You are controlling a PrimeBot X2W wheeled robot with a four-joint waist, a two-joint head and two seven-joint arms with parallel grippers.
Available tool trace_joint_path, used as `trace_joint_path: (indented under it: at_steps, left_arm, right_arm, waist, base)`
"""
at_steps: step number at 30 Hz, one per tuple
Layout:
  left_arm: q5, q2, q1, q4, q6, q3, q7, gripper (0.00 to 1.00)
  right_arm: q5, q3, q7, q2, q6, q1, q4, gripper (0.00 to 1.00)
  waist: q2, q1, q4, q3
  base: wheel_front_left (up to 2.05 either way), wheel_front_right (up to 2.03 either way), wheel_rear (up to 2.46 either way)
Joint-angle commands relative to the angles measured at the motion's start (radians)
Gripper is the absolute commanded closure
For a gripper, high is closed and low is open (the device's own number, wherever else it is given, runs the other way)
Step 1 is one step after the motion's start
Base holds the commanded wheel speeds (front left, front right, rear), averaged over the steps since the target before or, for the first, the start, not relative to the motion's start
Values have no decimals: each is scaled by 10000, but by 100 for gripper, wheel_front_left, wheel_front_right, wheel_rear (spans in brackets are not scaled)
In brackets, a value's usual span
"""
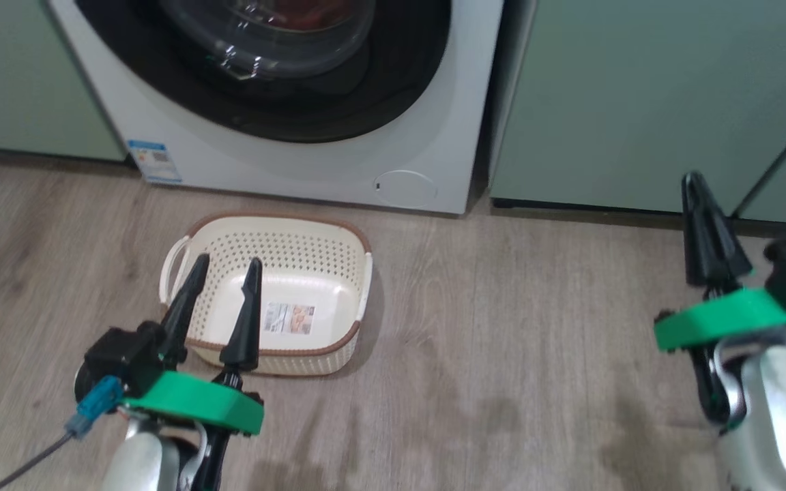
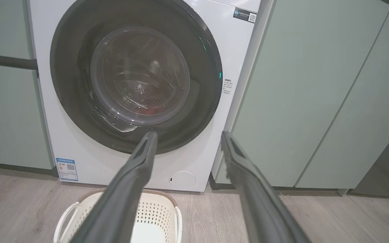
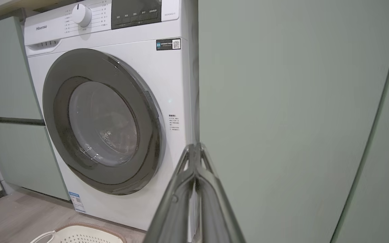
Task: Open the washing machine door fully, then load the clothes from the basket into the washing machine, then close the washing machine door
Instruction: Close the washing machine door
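At the lower left of the head view, the left gripper (image 1: 228,260) is hovering with its two dark fingers spread wide and nothing between them. Its tips are overlapping the near left rim of the basket (image 1: 284,218). The basket is sitting on the wood floor (image 1: 502,341) just in front of the washing machine (image 1: 229,164), and it is showing only its sticker inside. At the right edge, the right gripper (image 1: 693,181) is pointing up the frame with its fingers pressed together, gripping nothing, well apart from the basket and in front of the pale green cabinets (image 1: 638,102).

Further up the frame, the washing machine door (image 1: 393,88) is lying flush against the white front. A patch of the red clothes (image 1: 304,13) is showing through the glass bowl, so the loading and closing are looking done. The step in hand is likely just checking the latch and backing both arms away. Any final push should be going onto the black rim rather than the glass. The left arm should be lifting clear without clipping the basket rim.

In the left wrist view, the door's lower rim is sitting just beyond the open fingertips, not touching them. In the right wrist view, the door is lying well to the left of the closed tips.
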Motion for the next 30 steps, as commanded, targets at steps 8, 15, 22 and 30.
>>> trace_joint_path:
  at_steps: [8,15,22,30]
  left_arm:
    - [-198,112,-76,-273,59,516,-97,0]
    - [-334,112,37,-48,223,527,-97,0]
    - [157,112,204,155,418,397,-97,0]
    - [193,112,194,243,555,310,-97,0]
  right_arm:
    - [-648,-357,-22,422,-2,910,-984,100]
    - [-700,-511,-22,759,-2,1636,-869,100]
    - [-1225,-672,-22,881,-2,1921,-443,0]
    - [-1408,-743,-22,918,-2,1904,-426,0]
  waist:
    - [-1,1,-470,-142]
    - [-1,1,-682,-200]
    - [-1,1,-836,-305]
    - [-1,1,-706,-315]
  base:
    - [0,0,0]
    - [0,0,0]
    - [0,0,0]
    - [0,0,0]
